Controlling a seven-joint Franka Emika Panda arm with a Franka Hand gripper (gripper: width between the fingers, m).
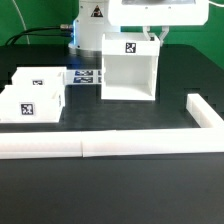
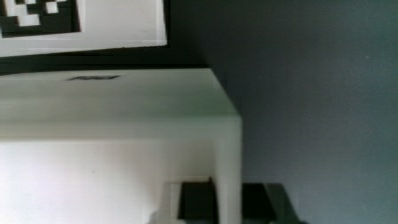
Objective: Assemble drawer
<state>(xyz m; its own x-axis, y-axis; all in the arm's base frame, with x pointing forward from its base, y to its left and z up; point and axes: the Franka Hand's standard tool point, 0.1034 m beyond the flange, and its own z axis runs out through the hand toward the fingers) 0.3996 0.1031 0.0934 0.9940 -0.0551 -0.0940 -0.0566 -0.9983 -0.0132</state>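
Your exterior view is bright and evenly lit; the drawer case (image 1: 128,75) glares toward twelve o'clock above the dark bench (image 1: 120,190). Your wrist view is blurred.

Black table (image 1: 120,195), hollow case (image 1: 128,75), two trays (image 1: 28,105), marker board (image 1: 88,76), border bars (image 1: 100,147)

The large white hollow plastic case (image 1: 128,78) and the small white plastic trays (image 1: 30,103) look smooth, while the black table top (image 1: 120,190) looks matt.
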